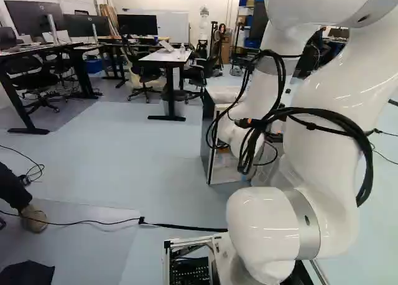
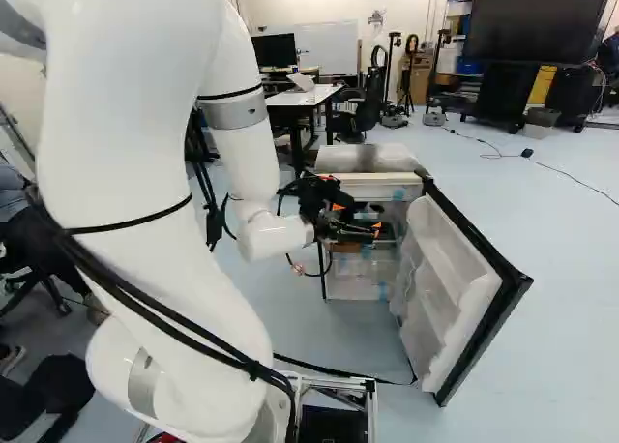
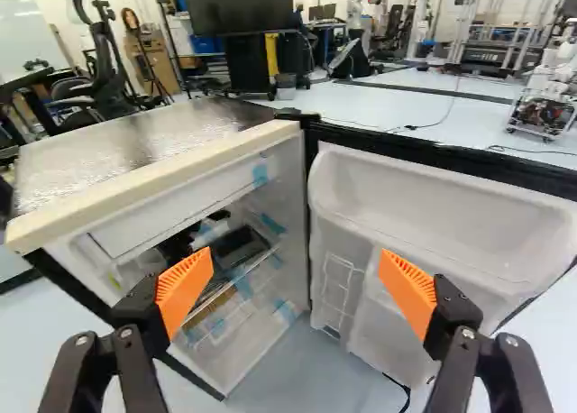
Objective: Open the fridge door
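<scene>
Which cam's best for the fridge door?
Right base view: it gets the whole open door, hinge side to free edge. Wrist view: closer on the inner liner, but the free side runs out of view. Left base view: arm blocks it.

Glossy white arm [image 2: 160, 162], rounded joints, thin black straps [image 2: 131, 221]. Silver collar [image 2: 239, 111], 11 o'clock, right base view. Looped black cables [image 1: 348, 124], 3 o'clock, left base view. Black gripper [image 2: 366, 222], round-headed screws [image 3: 467, 334], ribbed orange pads [image 3: 407, 291].
</scene>
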